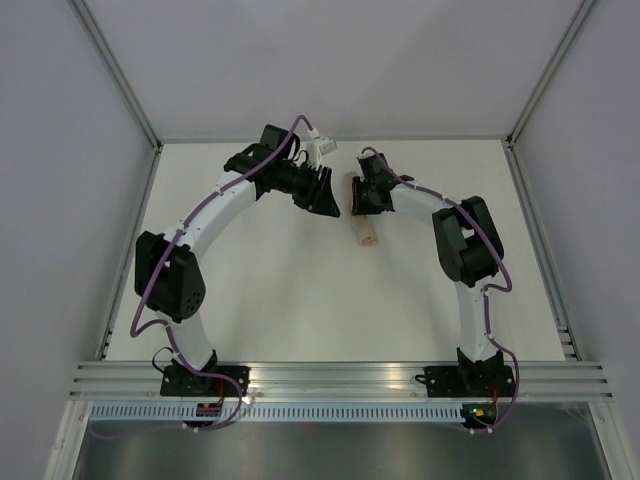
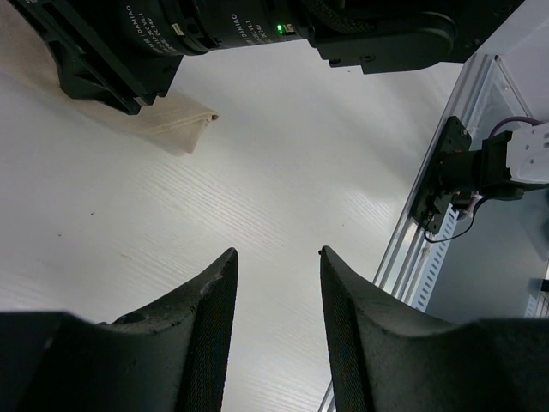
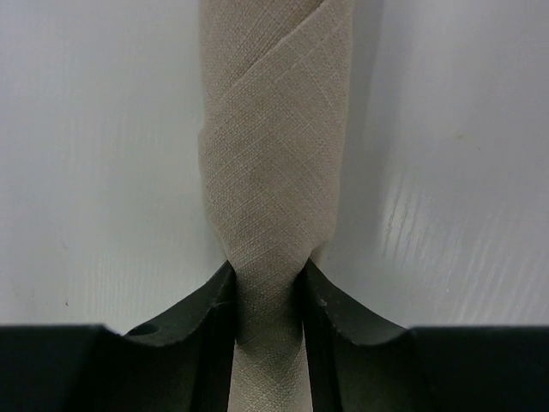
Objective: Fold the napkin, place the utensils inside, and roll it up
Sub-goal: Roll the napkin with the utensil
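Note:
The napkin (image 1: 366, 232) is a beige-tan cloth rolled into a narrow tube lying on the white table near the far middle. My right gripper (image 1: 358, 196) is shut on its far part; in the right wrist view both fingers pinch the roll (image 3: 274, 172) at the waist, right gripper (image 3: 268, 268). My left gripper (image 1: 330, 200) hovers just left of the roll, open, with only bare table between its fingers (image 2: 276, 251). One end of the roll (image 2: 182, 127) shows in the left wrist view below the right arm (image 2: 257, 26). The utensils are out of view.
White table (image 1: 280, 290) inside a walled enclosure. An aluminium rail (image 1: 340, 375) runs along the near edge and carries both arm bases; the rail (image 2: 429, 215) and the right arm's base (image 2: 480, 167) also show in the left wrist view.

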